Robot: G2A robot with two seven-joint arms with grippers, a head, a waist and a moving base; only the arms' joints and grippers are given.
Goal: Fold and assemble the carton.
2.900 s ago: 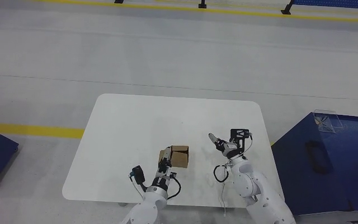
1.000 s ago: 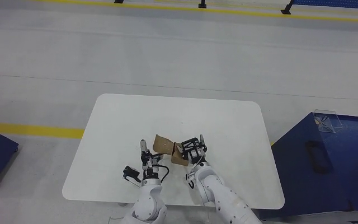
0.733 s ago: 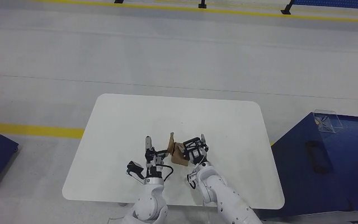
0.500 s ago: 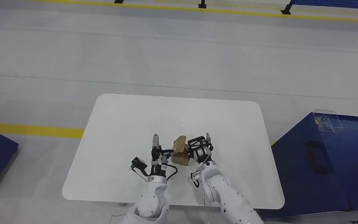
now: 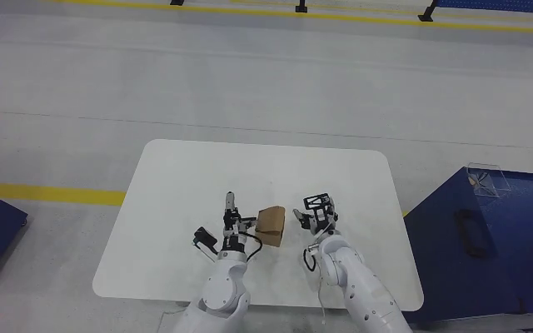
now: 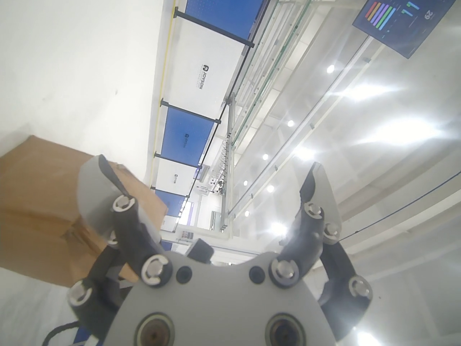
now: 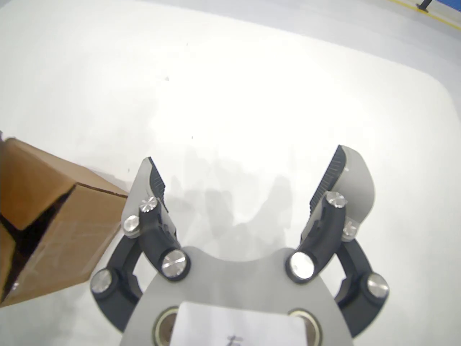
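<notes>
Sitting near-centre on the white tabletop (image 5: pixel 183 183), the carton (image 5: pixel 270 226) is judged squared up into a box. A dark gap is seen between the flaps on one end, so closing is judged left to do. It is flanked just beside by the left gripper (image 5: pixel 229 206) and right gripper (image 5: pixel 319 210), both spread wide, nothing held. A blue cabinet (image 5: pixel 475 241) is noted well right; nothing is seen blocking.
</notes>
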